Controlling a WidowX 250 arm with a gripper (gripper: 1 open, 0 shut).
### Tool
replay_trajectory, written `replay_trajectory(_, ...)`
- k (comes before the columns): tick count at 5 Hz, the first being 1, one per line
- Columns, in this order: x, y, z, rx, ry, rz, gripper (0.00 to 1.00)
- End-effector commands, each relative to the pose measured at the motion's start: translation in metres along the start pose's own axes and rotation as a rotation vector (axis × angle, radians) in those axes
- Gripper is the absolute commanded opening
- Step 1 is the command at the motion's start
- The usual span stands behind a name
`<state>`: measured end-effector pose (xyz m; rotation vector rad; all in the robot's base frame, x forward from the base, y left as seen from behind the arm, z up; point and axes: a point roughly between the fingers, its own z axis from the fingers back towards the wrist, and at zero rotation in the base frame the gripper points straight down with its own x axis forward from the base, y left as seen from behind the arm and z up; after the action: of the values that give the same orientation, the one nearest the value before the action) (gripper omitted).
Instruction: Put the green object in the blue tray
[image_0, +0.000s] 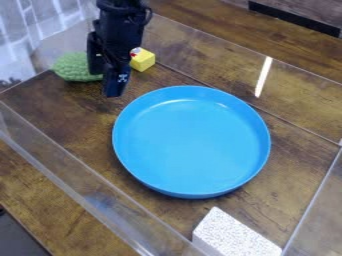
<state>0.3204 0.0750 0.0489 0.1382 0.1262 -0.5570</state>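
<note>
"What does the green object look like?"

"The green object (76, 67) is a rounded lump with a bumpy, textured skin. It lies on the brown wood-grain surface toward the upper left, partly hidden on its right side."

"And the blue tray?"

"The blue tray (191, 142) is a shallow, round dish in bright, even blue, with a smooth floor and a raised rim. It sits flat and upright near the middle, a little to the right, and nothing lies in it."

"Are the two touching?"

"They are apart: the green object is outside the tray, beyond its upper-left edge."
</note>
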Motion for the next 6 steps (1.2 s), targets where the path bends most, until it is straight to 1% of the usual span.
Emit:
replay_trajectory(1,0.001,0.015,0.010,0.039,-0.041,0.020,1.00)
replay_trajectory(3,0.004,0.017,0.002,0.047,-0.045,0.008,1.00)
replay_trajectory(5,0.007,0.018,-0.001,0.057,-0.057,-0.001,1.00)
replay_trajectory(6,0.006,0.020,-0.003,0.056,-0.064,0.004,1.00)
